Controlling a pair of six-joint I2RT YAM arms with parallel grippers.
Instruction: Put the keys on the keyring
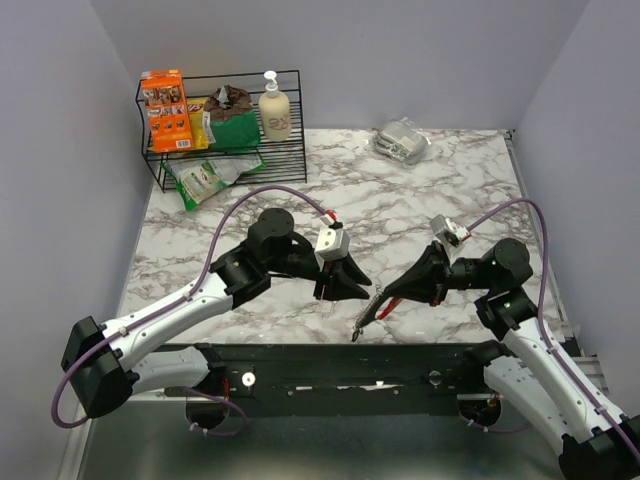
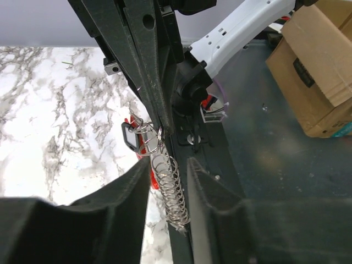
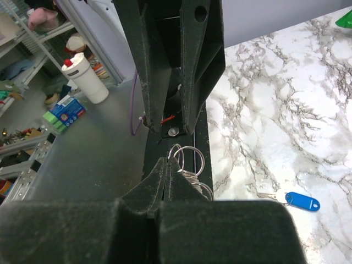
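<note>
The keyring hangs in the air over the table's near edge: a silver coiled chain point(image 1: 364, 318) point(image 2: 170, 187) with a red clip point(image 1: 392, 304) point(image 2: 144, 149) at its top. My right gripper point(image 1: 395, 297) point(image 3: 169, 163) is shut on one of its thin rings point(image 3: 191, 155). My left gripper point(image 1: 350, 286) point(image 2: 169, 164) faces it, its fingers standing apart just short of the hanging chain, with a gap showing on the left side. A key with a blue plastic tag point(image 3: 302, 201) lies flat on the marble, seen in the right wrist view. Any other keys are out of view.
A black wire rack point(image 1: 220, 130) with snack packets and a soap bottle point(image 1: 274, 110) stands at the back left. A silver-wrapped packet point(image 1: 402, 140) lies at the back. The black base rail point(image 1: 340, 365) runs along the near edge. A cardboard box point(image 2: 319, 66) sits on the floor.
</note>
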